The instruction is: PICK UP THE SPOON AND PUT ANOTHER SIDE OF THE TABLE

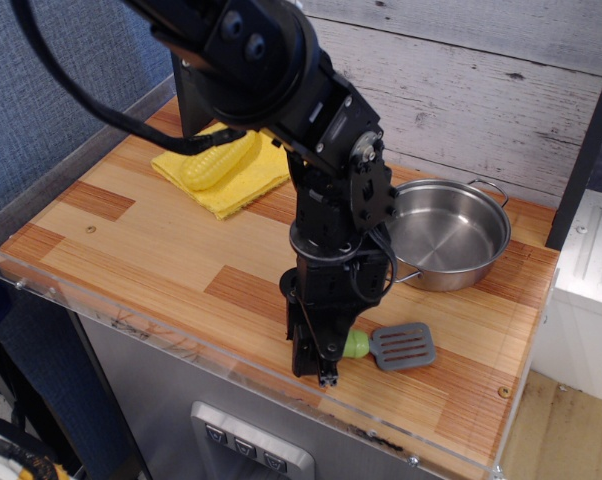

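The spoon (401,345) has a flat grey slotted head and a lime-green handle (355,345). It is at the front right of the wooden table (161,250), low over the planks or just touching them. My gripper (323,368) points down near the front edge. It is shut on the spoon's handle, and the black fingers hide most of that handle. The grey head sticks out to the right of the gripper.
A steel pot (446,235) with two handles stands at the back right, behind the spoon. A yellow corn cob (221,160) lies on a yellow cloth (241,190) at the back left. A clear acrylic rim (181,345) runs along the front edge. A white wall is behind.
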Motion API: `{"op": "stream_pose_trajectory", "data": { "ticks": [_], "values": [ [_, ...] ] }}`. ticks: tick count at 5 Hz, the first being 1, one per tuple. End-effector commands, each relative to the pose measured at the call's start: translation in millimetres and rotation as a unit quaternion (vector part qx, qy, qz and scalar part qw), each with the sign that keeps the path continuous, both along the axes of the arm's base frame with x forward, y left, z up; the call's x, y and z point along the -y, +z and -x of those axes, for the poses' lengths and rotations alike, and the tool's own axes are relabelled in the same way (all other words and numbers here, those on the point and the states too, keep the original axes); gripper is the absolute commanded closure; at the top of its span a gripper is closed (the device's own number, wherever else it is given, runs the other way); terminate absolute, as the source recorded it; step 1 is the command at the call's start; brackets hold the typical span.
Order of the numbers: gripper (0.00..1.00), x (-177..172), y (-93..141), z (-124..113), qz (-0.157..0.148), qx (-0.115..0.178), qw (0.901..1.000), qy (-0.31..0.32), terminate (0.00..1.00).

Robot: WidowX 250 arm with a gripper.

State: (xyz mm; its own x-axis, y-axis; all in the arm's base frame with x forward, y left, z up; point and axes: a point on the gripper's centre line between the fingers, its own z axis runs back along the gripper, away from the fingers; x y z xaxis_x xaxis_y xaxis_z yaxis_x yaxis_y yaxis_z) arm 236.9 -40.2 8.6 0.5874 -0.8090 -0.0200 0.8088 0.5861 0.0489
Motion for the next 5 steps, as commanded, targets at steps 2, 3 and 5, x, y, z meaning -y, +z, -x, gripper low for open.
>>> {"op": "stream_pose_trajectory", "data": {
  "ticks": [2, 3, 5],
  "values": [
    [0.0, -6.3, 24.7, 9.7, 0.003, 0.027, 0.9993, 0.024, 0.0],
    [0.0, -6.2, 31.4, 8.6, 0.009, 0.035, 0.999, 0.028, 0.0],
    [0.0, -3.5, 85.8, -3.7, 0.042, 0.098, 0.9937, 0.036, 0.0]
  ]
}}
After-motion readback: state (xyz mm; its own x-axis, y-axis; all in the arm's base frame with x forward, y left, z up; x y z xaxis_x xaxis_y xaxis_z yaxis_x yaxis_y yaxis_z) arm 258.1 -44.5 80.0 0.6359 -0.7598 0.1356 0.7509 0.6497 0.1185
